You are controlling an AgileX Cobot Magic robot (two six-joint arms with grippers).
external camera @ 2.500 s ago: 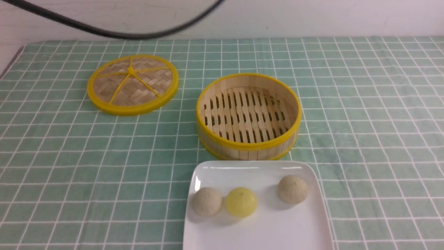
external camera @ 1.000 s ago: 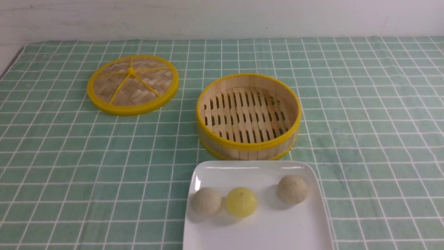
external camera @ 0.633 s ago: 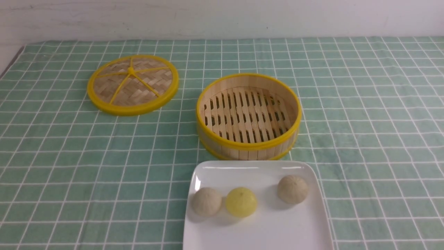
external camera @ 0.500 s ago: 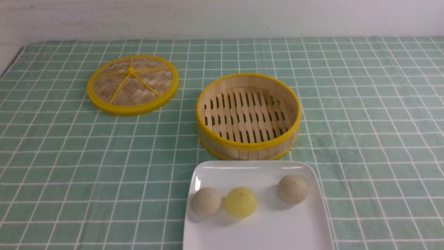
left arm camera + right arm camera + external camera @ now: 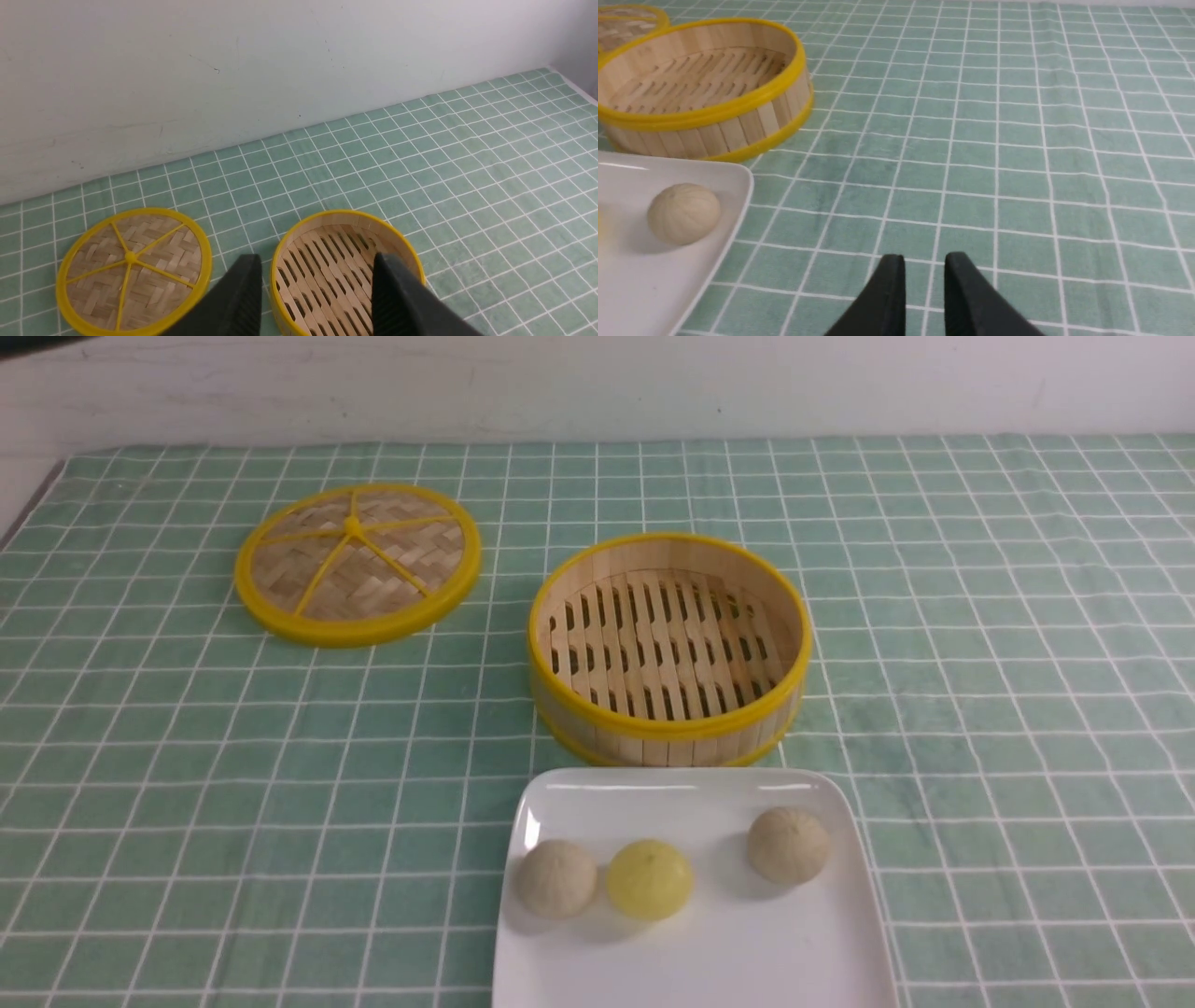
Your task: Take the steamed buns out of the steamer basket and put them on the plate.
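Green checked cloth (image 5: 187,756): lid (image 5: 357,563) left, steamer basket (image 5: 668,719) centre, empty. All three steamed buns (image 5: 650,879) sit on the plate (image 5: 747,952). Jaws: left gripper (image 5: 317,263) spread wide, empty; right gripper (image 5: 924,261) narrowly parted, empty. Advise withdrawing clear of the plate.

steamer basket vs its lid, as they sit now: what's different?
The basket has an upright wooden wall and a slatted floor; the lid is flat and woven, with yellow spokes. The basket stands just behind the plate; the lid lies further back to the robot's left, apart from both. Shared: both are round bamboo with yellow rims, resting on the green checked cloth.
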